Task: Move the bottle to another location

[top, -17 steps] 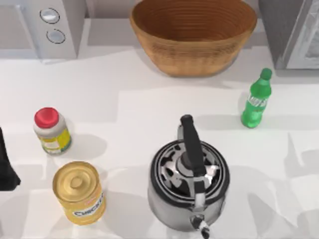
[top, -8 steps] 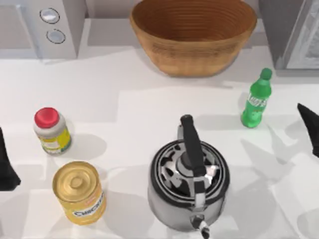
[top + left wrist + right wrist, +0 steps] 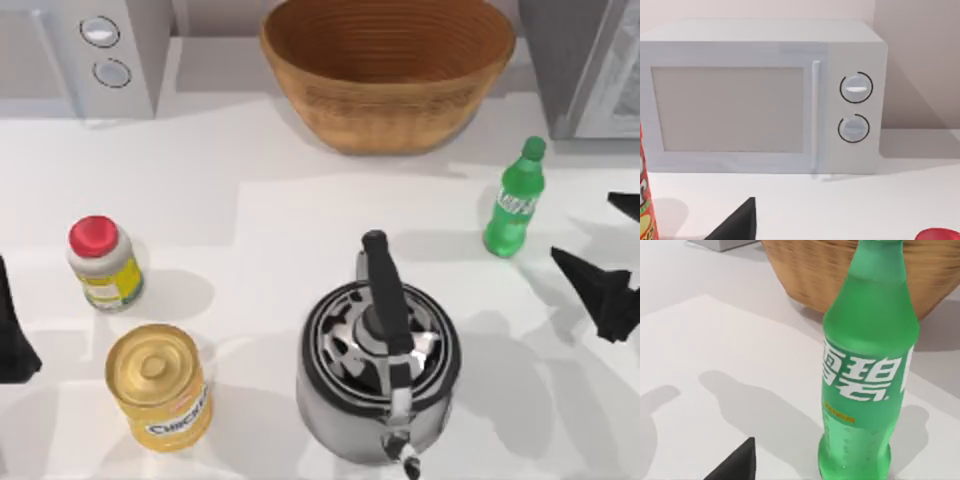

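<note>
Upright at the top view's right, the bottle [image 3: 514, 205] stands up-left of the right pincer [image 3: 622, 255], spread wide; the left pincer [image 3: 12, 340], state unclear, sits far left.

You find the bottle [image 3: 516, 201] standing upright toward the table's [image 3: 250, 230] right, in front of the basket [image 3: 388, 70]. The kettle [image 3: 378, 360] sits at the middle front. At the left, the jar [image 3: 104, 262] stands behind the can [image 3: 159, 386], with the microwave [image 3: 85, 55] at the back left.
</note>
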`<state>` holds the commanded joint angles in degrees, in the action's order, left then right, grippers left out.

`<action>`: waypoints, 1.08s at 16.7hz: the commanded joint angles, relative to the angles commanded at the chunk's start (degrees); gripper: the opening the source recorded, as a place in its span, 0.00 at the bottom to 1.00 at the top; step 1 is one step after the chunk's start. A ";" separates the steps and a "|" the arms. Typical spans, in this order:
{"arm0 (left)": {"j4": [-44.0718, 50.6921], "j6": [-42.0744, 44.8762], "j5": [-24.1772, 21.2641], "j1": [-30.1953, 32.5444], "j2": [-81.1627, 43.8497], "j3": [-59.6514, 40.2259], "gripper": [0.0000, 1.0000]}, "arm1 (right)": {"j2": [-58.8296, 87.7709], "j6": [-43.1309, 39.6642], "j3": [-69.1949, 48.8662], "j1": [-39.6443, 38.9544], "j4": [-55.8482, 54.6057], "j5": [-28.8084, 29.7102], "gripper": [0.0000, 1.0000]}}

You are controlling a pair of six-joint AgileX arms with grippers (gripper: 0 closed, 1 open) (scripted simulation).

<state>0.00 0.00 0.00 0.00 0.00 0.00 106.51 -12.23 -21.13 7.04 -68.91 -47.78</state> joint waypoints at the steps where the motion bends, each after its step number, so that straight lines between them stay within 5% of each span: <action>1: 0.00 0.00 0.00 0.00 0.00 0.00 1.00 | 1.48 -0.18 -0.18 0.05 -1.09 -0.78 1.00; 10: 0.00 0.00 0.00 0.00 0.00 0.00 1.00 | 4.41 0.01 -2.27 -0.70 -2.01 -0.54 1.00; 18: 0.00 0.00 0.00 0.00 0.00 0.00 1.00 | 14.35 3.40 -15.01 -10.06 -1.77 8.53 1.00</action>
<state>0.00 0.00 0.00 0.00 0.00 0.00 120.87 -8.83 -36.14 -3.02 -70.68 -39.25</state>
